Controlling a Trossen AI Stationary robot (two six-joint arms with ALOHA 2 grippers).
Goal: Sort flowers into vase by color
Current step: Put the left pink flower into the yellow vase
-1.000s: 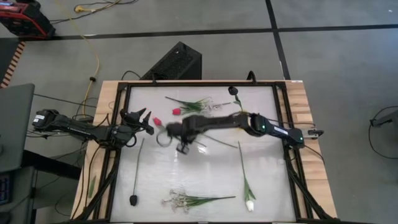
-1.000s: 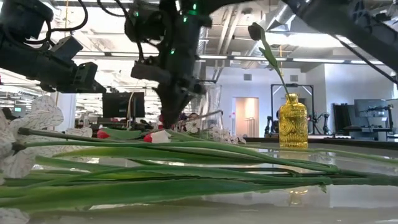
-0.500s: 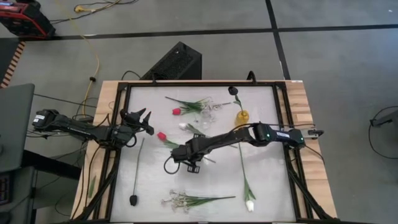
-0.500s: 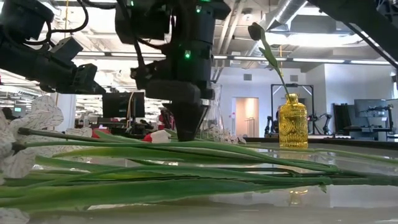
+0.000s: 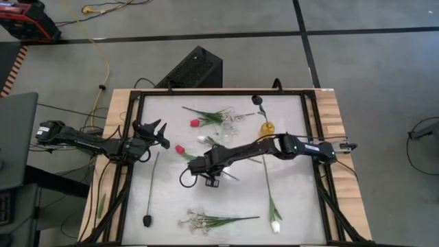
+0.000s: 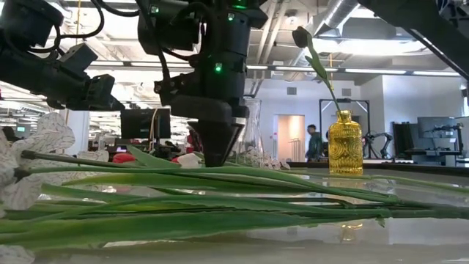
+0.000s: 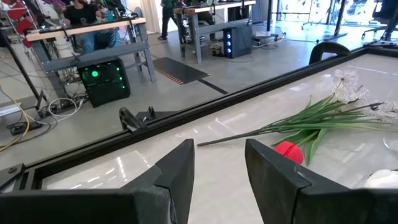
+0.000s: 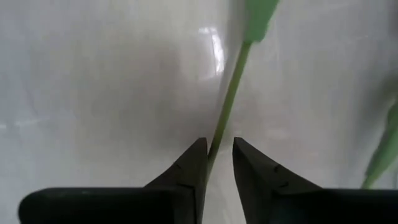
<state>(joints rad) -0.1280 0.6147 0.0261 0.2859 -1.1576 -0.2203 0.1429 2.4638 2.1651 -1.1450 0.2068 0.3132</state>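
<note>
Right gripper [image 8: 216, 163] straddles a tulip stem low over the white table [image 5: 171, 199].

Its fingers stand narrowly apart with the thin green stem [image 8: 229, 99] of the red tulip [image 5: 179, 149] running between them, not yet pinched. The flower looks light, springy and slippery, so mid-stem seems the safest hold, clear of the soft bloom. The left gripper [image 7: 217, 171] waits open near the table's left edge; the yellow vase [image 5: 265, 128] already holds one dark bloom.
</note>
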